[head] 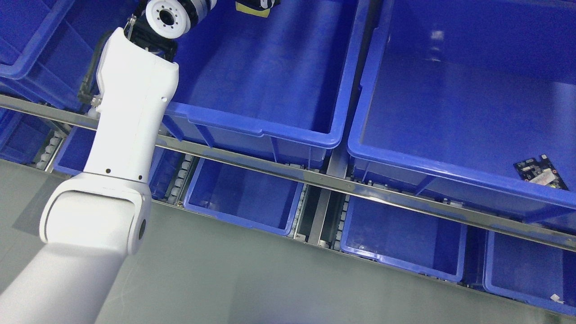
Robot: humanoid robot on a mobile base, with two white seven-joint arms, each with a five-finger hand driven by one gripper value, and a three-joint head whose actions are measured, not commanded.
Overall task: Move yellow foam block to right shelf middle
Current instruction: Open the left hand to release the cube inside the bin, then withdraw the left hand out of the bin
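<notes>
- At the top edge, the left hand (265, 2) is mostly cut off; whether its fingers grip cannot be told.
- Yellow block (253, 11) sits just beneath it, over the middle bin (270, 130).
- Circuit board (541, 173) lies far right.

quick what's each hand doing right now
Left hand: mostly cut off at the top edge, over the yellow foam block; grip cannot be told.
Right hand: not in view.

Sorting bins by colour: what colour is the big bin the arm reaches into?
Blue: the big bin is solid blue, seen in the head view.
</notes>
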